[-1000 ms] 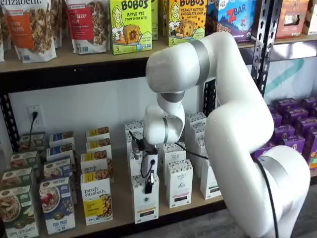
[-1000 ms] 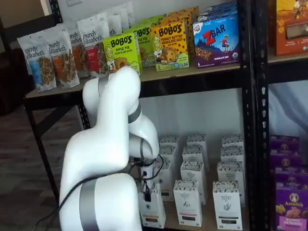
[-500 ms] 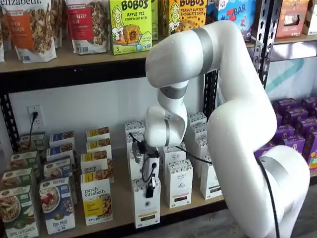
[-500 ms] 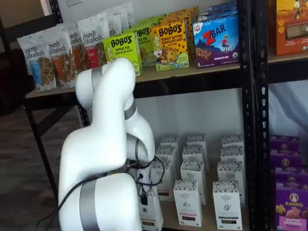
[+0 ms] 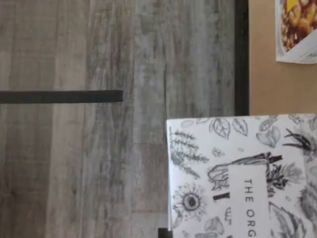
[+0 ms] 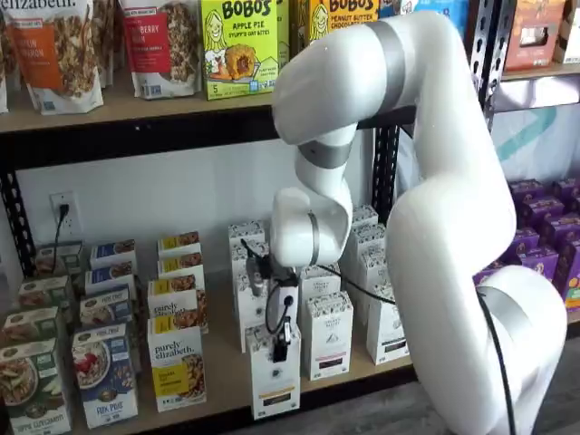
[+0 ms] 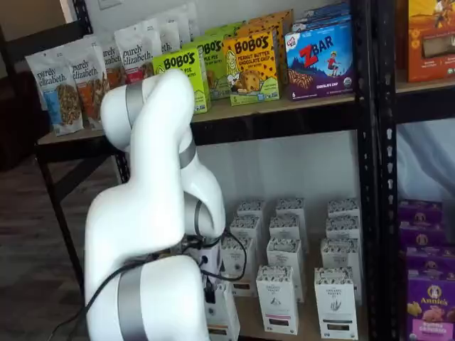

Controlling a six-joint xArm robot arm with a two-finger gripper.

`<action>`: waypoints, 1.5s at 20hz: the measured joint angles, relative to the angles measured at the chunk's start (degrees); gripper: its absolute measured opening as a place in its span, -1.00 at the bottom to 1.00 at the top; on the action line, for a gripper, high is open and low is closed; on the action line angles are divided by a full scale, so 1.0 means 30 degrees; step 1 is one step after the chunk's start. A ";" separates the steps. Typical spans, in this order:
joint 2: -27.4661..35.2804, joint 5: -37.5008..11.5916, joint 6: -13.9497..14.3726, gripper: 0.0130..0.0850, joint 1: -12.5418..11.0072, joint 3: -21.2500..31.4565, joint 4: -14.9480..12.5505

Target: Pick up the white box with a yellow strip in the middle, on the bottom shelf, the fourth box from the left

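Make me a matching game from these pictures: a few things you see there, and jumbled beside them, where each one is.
Things:
1. white box
2. Bobo's apple pie box
3. purple boxes
4. wall socket

Places:
A. on the upper shelf
B. on the back wall, above the leftmost boxes
C. clamped in the tool, at the front edge of the bottom shelf
D. in the next shelf bay, behind the arm

Pairs: 1-C, 2-A, 3-D, 4-B
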 joint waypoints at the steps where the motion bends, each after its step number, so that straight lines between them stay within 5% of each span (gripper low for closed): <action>1: -0.0251 -0.0056 0.0143 0.11 0.0019 0.0298 -0.0143; 11: -0.3308 -0.0183 0.0527 0.11 0.0388 0.3475 -0.0174; 16: -0.4918 -0.0615 0.1643 0.11 0.0524 0.5159 -0.1211; 20: -0.6629 0.0510 0.3929 0.11 0.0380 0.6346 -0.3704; 30: -0.9692 0.1371 0.5021 0.11 0.0551 0.8604 -0.4628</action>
